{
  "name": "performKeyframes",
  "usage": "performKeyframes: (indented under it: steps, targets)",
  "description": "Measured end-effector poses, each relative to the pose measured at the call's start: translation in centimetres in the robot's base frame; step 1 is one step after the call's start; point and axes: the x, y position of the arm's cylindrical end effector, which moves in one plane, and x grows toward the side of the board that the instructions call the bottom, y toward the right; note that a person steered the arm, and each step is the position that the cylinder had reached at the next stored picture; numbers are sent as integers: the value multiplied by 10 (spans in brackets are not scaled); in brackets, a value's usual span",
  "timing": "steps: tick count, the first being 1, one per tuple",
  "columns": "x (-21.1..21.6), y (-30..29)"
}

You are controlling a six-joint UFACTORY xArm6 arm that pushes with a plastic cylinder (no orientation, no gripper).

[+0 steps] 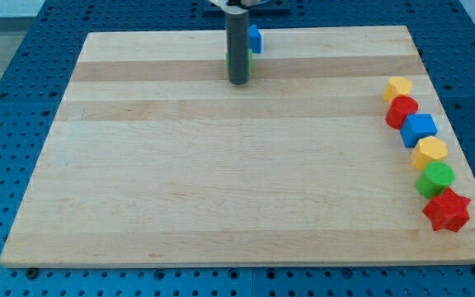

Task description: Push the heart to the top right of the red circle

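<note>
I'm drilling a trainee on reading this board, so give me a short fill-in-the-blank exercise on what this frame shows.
1. The red star lies at the ____ end of the column of blocks on the view's right.
2. The blue cube sits directly below the ____ circle.
3. My tip is near the view's ____ edge of the board.

Missing words: bottom; red; top

Robotics lab bench: wooden board (221,181) atop blue perforated table (23,74).
</note>
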Motion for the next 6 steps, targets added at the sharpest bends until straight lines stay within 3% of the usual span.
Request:
performKeyframes:
  steps: [1,4,6]
  targets:
    - [-4,0]
    - [-3,91]
    - [-3,93]
